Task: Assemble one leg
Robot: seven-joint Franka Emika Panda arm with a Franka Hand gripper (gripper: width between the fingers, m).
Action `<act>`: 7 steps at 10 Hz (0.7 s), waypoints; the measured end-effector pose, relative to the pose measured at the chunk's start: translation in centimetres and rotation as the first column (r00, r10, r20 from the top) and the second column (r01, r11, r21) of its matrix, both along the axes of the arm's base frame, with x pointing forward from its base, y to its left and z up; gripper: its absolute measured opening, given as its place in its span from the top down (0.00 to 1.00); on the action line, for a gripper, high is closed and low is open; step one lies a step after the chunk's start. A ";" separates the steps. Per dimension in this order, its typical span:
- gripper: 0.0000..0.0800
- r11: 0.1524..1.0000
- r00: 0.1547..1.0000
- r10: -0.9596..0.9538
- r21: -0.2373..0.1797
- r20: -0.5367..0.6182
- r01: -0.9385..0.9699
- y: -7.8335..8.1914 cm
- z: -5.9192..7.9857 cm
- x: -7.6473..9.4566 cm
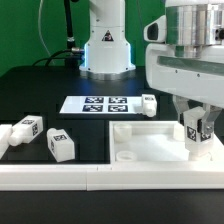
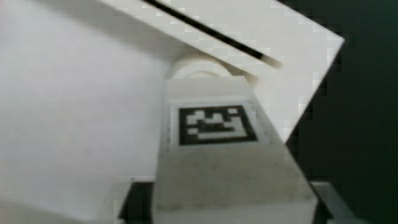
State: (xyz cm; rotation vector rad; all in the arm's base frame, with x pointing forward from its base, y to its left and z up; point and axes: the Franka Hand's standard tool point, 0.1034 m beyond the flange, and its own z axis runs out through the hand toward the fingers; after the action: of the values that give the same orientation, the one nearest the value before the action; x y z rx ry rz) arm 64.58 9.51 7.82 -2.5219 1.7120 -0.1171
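Note:
My gripper (image 1: 197, 130) is shut on one leg (image 1: 197, 146), a stubby white peg-block with a tag on its face. It holds the leg upright over the corner of the large white square panel (image 1: 150, 145) at the exterior view's right. In the wrist view the leg (image 2: 217, 120) fills the middle, between the dark fingers (image 2: 143, 203). Its rounded tip points at the panel (image 2: 71, 100) near the panel's raised rim. I cannot tell whether the tip touches the panel. Three more legs lie loose: one (image 1: 149, 102) by the marker board and two (image 1: 22, 129) (image 1: 60, 146) at the exterior view's left.
The marker board (image 1: 98, 104) lies behind the panel on the black table. A white rail (image 1: 90, 176) runs along the front edge. The robot base (image 1: 105, 50) stands at the back. A round hole (image 1: 128, 157) shows in the panel's near left corner.

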 end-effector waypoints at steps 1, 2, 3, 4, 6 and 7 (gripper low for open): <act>0.64 0.998 0.998 -0.061 0.008 -0.003 0.061 0.0 0.0 -0.1; 0.64 0.997 0.997 -0.078 0.011 -0.010 0.079 0.0 0.0 -0.1; 0.58 0.996 0.996 -0.093 0.012 -0.011 0.093 0.0 0.0 -0.1; 0.58 0.996 0.996 -0.092 0.011 -0.011 0.092 0.0 -0.1 -0.2; 0.22 0.996 0.995 0.091 -0.005 -0.030 -0.091 0.2 0.0 -0.5; 0.22 0.982 0.982 0.187 -0.012 -0.029 -0.187 0.2 0.1 -0.4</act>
State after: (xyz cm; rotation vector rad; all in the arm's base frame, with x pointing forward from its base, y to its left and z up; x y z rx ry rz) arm 64.17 9.72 7.89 -2.6912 1.4784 -0.0820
